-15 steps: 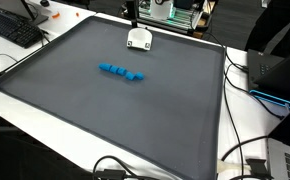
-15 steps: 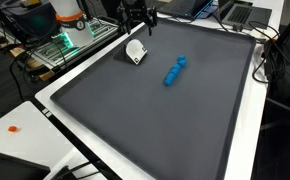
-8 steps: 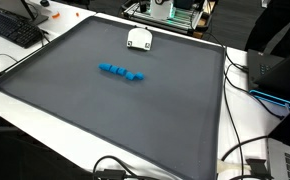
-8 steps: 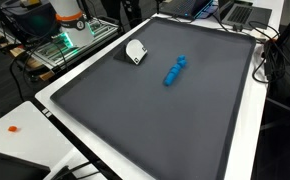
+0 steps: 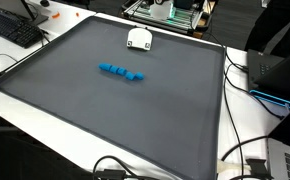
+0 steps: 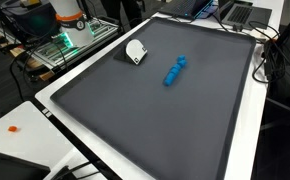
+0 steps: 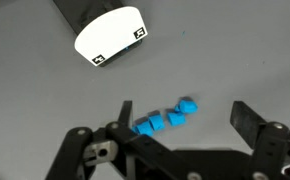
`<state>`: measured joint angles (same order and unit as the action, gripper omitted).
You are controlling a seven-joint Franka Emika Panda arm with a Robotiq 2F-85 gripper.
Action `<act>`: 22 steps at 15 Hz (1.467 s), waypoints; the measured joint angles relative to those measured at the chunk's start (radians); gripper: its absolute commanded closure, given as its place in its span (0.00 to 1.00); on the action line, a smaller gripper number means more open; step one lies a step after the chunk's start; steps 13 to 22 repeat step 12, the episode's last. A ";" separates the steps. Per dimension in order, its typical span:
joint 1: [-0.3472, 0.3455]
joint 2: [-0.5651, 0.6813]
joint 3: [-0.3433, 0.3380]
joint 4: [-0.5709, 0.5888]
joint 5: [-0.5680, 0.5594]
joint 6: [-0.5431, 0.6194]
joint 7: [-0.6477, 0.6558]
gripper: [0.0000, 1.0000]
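Note:
A row of small blue blocks (image 5: 122,72) lies on the dark grey mat (image 5: 105,110); it also shows in an exterior view (image 6: 173,72) and in the wrist view (image 7: 165,120). A white cup-like object (image 5: 138,39) lies on its side near the mat's far edge, seen also in an exterior view (image 6: 135,52) and in the wrist view (image 7: 110,37). My gripper (image 7: 183,118) shows only in the wrist view, open and empty, high above the mat with the blue blocks between its fingers in the picture. The gripper is out of both exterior views.
A white table border (image 5: 115,160) surrounds the mat. A keyboard (image 5: 13,28) lies at one corner. Electronics with green lights (image 6: 70,40) stand beside the table. Laptops (image 6: 240,12) and cables (image 5: 235,160) line the other edges.
The gripper, seen above the white object one second ago, has left both exterior views. The blocks and white object have not moved.

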<state>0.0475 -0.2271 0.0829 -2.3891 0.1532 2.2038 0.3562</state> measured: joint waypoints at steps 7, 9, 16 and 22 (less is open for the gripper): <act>0.010 0.000 0.005 0.018 -0.011 0.009 -0.183 0.00; 0.010 0.000 0.004 0.018 -0.011 0.011 -0.201 0.00; 0.010 0.000 0.004 0.018 -0.011 0.011 -0.206 0.00; 0.010 0.000 0.004 0.018 -0.011 0.011 -0.206 0.00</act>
